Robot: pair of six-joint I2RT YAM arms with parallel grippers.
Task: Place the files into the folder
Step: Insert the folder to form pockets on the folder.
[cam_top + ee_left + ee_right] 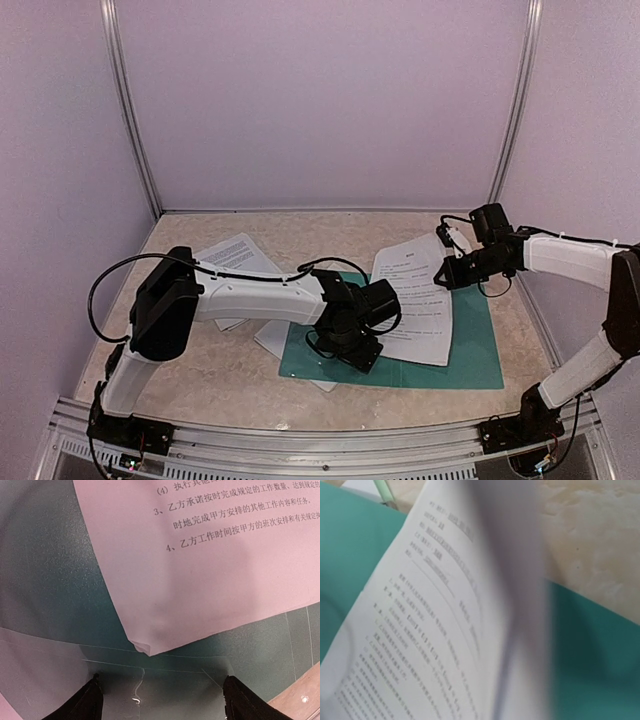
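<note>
At the near edge of the tabletop [220, 385] the left arm reaches from its base toward the middle. The left hand [160, 702] hangs low over the near left part of the folder [470, 360]. Its two dark fingers [92, 702] stand wide apart and hold nothing; only the folder's teal surface shows between them. Just ahead of those fingers lies the near corner of a printed sheet [415, 300], apart from them and slightly lifted off the folder.

The folder lies open and flat on the tabletop, right of centre, well within reach of both arms. The printed sheet rests across the folder's middle, with black lines of text facing up. Its far end runs past the folder's far edge.

At that far right corner sits the right hand [447, 268], closed on the sheet. The right wrist view shows the paper curling up toward the camera as a blurred edge, with teal on both sides and beige tabletop beyond. The hand's own fingers are not visible in that view.

More of the files lie outside the folder. One white sheet [280, 342] pokes out under the left arm at the folder's left edge. Another sheet [235, 255] lies farther back on the left of the tabletop, not far from the folder.
</note>
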